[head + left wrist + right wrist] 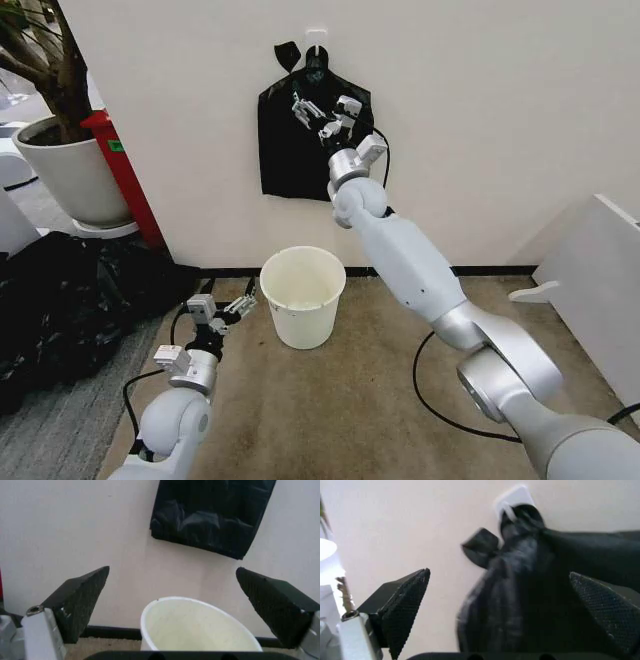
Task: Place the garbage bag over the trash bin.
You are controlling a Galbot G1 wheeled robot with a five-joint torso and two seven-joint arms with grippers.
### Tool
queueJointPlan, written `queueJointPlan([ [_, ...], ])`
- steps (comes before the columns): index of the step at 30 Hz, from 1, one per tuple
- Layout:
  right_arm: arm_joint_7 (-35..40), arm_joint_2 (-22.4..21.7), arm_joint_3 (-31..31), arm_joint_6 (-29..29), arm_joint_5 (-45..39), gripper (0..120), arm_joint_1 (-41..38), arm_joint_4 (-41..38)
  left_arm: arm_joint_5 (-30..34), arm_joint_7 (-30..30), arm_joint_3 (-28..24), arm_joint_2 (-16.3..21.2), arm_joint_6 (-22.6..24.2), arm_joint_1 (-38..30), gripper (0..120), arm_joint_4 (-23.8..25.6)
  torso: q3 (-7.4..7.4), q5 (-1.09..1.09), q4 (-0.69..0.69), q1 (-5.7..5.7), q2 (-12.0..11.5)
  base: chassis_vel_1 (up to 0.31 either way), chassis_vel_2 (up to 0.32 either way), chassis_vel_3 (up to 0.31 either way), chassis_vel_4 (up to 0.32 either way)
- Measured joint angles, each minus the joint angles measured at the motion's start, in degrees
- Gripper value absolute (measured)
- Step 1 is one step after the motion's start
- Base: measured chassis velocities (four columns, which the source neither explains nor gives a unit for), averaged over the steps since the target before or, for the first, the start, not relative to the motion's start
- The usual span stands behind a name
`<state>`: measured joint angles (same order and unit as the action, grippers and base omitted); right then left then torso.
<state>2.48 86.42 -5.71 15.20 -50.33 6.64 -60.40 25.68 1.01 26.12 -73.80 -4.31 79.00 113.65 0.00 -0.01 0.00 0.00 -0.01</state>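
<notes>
Low in the lower left of the head view, the left gripper [226, 308] hangs roughly level with the bin's rim with its fingers spread apart and nothing between them, pointing toward the trash bin [303, 296] just to its right; it looks parked there so it can help at the rim once a bag arrives. Its wrist view bears this out: the bin's open mouth [197, 630] sits centred between the two dark pads [80, 603], with the wall behind. At lower centre the bin stands upright on the floor against the wall [480, 120], bare of any liner, so the task appears to be at its start. Directly above it, at upper centre, black bags [300, 140] hang from a white wall hook [316, 38], bunched to a point where the hook gathers them; whether the single garbage bag is the front layer cannot be told. The right gripper [322, 115] is raised against this hanging plastic with its fingers apart, not closed on anything. Its wrist view shows the knotted top [520, 521] and hook [512, 500] between its open pads [405, 607], likely lined up for a pinch.
</notes>
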Motion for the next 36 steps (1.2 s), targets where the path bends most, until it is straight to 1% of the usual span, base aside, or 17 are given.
queueJointPlan([
  [2, -1.1, 0.6, 0.5, 0.5, 0.4, 100, -1.1, 3.2, -0.6, 0.3, -0.3, -0.5, -0.1, 0.6, 100, 0.8, 0.00, 0.01, 0.00, 0.00, 0.0, 0.000, 0.000, 0.000, 0.000],
  [4, -1.5, 0.8, 0.8, 0.8, 0.6, 100, -1.6, 4.4, -0.8, 0.4, -0.5, -0.7, -0.1, 0.9, 100, 1.2, 0.00, 0.01, 0.00, 0.00, 0.0, 0.000, 0.000, 0.000, 0.000],
  [8, -4.1, 2.2, 2.4, 2.0, 1.4, 100, -3.8, 9.5, -1.8, 1.0, -0.6, -1.3, -0.3, 1.6, 100, 1.8, 0.00, 0.01, 0.00, 0.00, 0.0, 0.000, 0.000, 0.000, 0.000],
  [13, -5.2, 3.2, 3.5, 2.2, 1.8, 96, -4.9, 11.2, -2.3, 1.3, -0.6, -1.5, -0.3, 1.9, 100, 1.8, 0.00, 0.01, -0.01, 0.00, 0.0, 0.000, 0.000, 0.000, 0.000],
  [15, -5.9, 4.1, 4.3, 2.2, 2.3, 88, -5.8, 12.4, -2.7, 1.5, -0.6, -1.7, -0.4, 2.1, 100, 1.7, 0.00, 0.01, 0.00, -0.01, 0.0, 0.000, 0.000, 0.000, 0.000],
  [16, -6.3, 4.8, 4.8, 2.2, 2.8, 81, -6.6, 13.5, -2.8, 1.6, -0.5, -1.9, -0.4, 2.3, 100, 1.7, -0.01, 0.00, 0.01, -0.01, 0.0, 0.000, 0.000, 0.000, 0.000],
  [18, -7.0, 5.3, 5.3, 2.2, 3.5, 74, -7.3, 14.7, -3.0, 1.8, -0.4, -2.0, -0.4, 2.4, 100, 1.7, 0.00, 0.01, 0.02, -0.01, 0.0, 0.000, 0.000, 0.000, 0.000],
  [19, -7.0, 5.3, 5.3, 2.2, 3.5, 74, -7.3, 14.7, -3.0, 1.8, -0.4, -2.0, -0.4, 2.4, 100, 1.7, 0.00, 0.01, 0.02, -0.01, 0.0, 0.000, 0.000, 0.000, 0.000],
  [20, -7.5, 5.7, 5.7, 2.2, 4.0, 67, -7.9, 15.6, -3.3, 1.9, -0.4, -2.3, -0.5, 2.5, 100, 1.7, 0.00, 0.00, 0.01, -0.01, 0.0, 0.000, 0.000, 0.000, 0.000],
  [22, -8.0, 5.9, 6.0, 2.2, 4.4, 60, -8.5, 16.6, -3.9, 2.0, -0.3, -2.7, -0.6, 2.9, 100, 1.5, -0.01, 0.01, 0.00, -0.01, 0.0, 0.000, 0.000, 0.000, 0.000],
  [23, -8.1, 5.9, 6.0, 2.2, 4.7, 59, -8.5, 16.8, -4.0, 2.0, -0.3, -2.8, -0.6, 3.0, 100, 1.5, 0.00, 0.01, 0.00, -0.01, 0.0, 0.000, 0.000, 0.000, 0.000],
  [36, -8.2, 5.8, 5.9, 1.8, 6.7, 56, -8.2, 17.5, -4.5, 2.4, -0.2, -2.8, -0.9, 3.2, 100, 1.0, 0.00, 0.01, 0.00, -0.01, 0.0, 0.000, 0.000, 0.000, 0.000],
])
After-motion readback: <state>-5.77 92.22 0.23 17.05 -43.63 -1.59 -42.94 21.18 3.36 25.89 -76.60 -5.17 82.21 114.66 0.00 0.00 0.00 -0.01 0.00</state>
